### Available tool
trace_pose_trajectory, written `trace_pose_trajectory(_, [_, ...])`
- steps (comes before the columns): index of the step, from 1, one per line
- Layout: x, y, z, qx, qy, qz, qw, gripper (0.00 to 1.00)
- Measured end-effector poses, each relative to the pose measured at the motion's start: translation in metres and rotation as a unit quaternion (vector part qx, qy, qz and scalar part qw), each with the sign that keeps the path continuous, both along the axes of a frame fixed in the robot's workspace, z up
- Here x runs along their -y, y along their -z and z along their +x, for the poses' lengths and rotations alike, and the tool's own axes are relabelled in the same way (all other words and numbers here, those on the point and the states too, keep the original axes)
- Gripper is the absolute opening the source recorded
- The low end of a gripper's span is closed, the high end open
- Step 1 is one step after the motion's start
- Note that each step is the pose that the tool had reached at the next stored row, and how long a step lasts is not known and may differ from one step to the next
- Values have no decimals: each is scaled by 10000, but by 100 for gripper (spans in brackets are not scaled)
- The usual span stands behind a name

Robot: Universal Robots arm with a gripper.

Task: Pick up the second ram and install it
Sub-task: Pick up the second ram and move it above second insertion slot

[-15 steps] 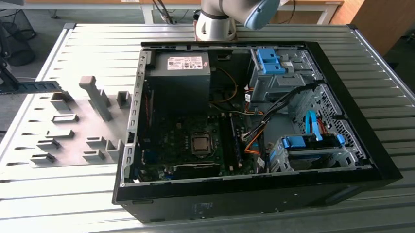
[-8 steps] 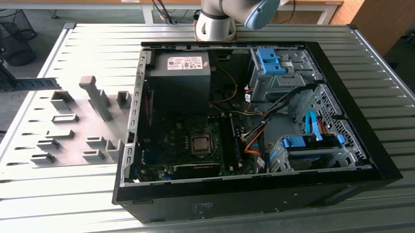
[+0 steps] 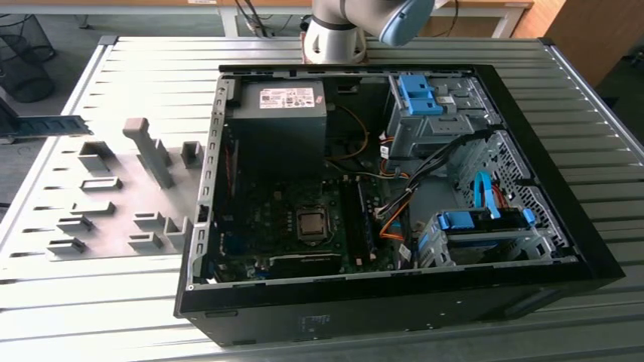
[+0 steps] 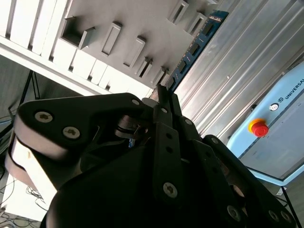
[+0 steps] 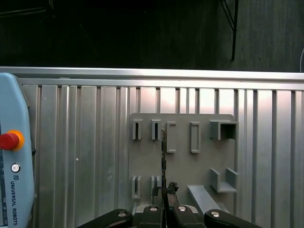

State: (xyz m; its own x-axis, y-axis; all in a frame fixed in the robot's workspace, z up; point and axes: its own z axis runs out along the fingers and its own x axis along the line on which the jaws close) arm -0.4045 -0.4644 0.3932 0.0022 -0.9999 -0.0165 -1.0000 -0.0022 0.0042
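Closest to the lens in the second wrist view is my own black housing. Past it my fingers (image 4: 164,95) are clamped on one end of the second ram (image 4: 197,45), a blue-green stick with dark chips that runs away from me. Beyond it lie the grey fixture plate (image 4: 142,14), the ribbed desk (image 4: 237,61) and a pale blue pendant (image 4: 273,128) with a red stop button (image 4: 258,127).

In the first wrist view I look along the edge of the second ram (image 5: 164,152). It is a thin dark line rising from between my fingers (image 5: 164,192), over the fixture plate (image 5: 183,166), with the pendant (image 5: 14,156) off to one side.

In the exterior view the second ram (image 3: 45,126) hangs in the air at the exterior view's far left, near the desk (image 3: 151,68) edge. It is well apart from the open computer case (image 3: 574,219). Inside the case are the motherboard (image 3: 292,219) and orange and black cables (image 3: 393,211) just beside it. I can pick out the memory slots.

I judge the grip to be the weak point. I hold the stick by one end, so most of its length is unsupported and a bump could pivot it between my fingers. It would then meet its slot tilted and jam or seat at one end only. The loose cables could also snag it on the way in.
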Motion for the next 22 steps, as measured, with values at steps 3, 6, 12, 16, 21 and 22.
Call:
trace_pose_trajectory(3, [0, -32, 0, 0, 0, 0, 10000, 14])
trace_pose_trajectory(6, [-1, -64, 0, 0, 0, 0, 10000, 14])
trace_pose_trajectory(12, [-1, -129, 0, 0, 0, 0, 10000, 14])
trace_pose_trajectory(16, [-2, -172, 0, 0, 0, 0, 10000, 14])
trace_pose_trajectory(21, [-2, -220, 0, 0, 0, 0, 10000, 14])
trace_pose_trajectory(22, [-2, -229, 0, 0, 0, 0, 10000, 14])
